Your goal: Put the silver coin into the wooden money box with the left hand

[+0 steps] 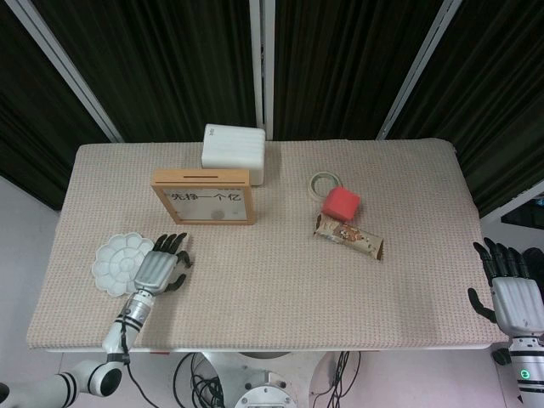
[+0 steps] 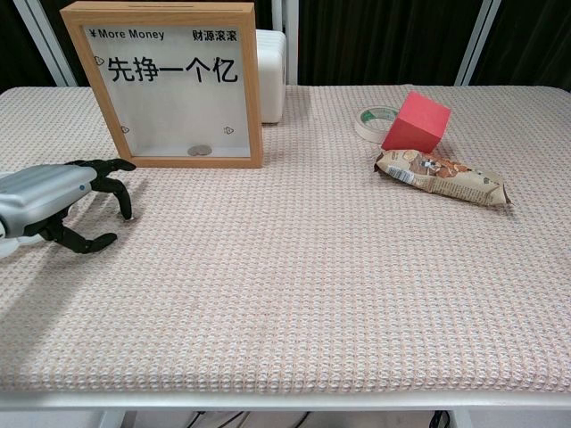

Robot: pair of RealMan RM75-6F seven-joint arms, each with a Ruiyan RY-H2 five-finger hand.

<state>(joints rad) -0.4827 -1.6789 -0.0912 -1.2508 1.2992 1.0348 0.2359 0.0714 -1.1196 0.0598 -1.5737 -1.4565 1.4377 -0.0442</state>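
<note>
Silver coin: no loose one shows on the counter [image 2: 312, 285]. It may be hidden under the fingers of the left robot hand [image 2: 49, 198], but this cannot be told. That hand lies palm down in front of the wooden money box [image 2: 251, 89], fingers curled, tips on the cloth; whether it holds anything cannot be told. A second coin [image 2: 200, 151] lies inside the box at the bottom. A white paint palette [image 1: 112, 263] sits just beside the left robot hand. The right robot hand [image 1: 512, 293] hangs off the counter's edge, fingers spread, holding nothing.
</note>
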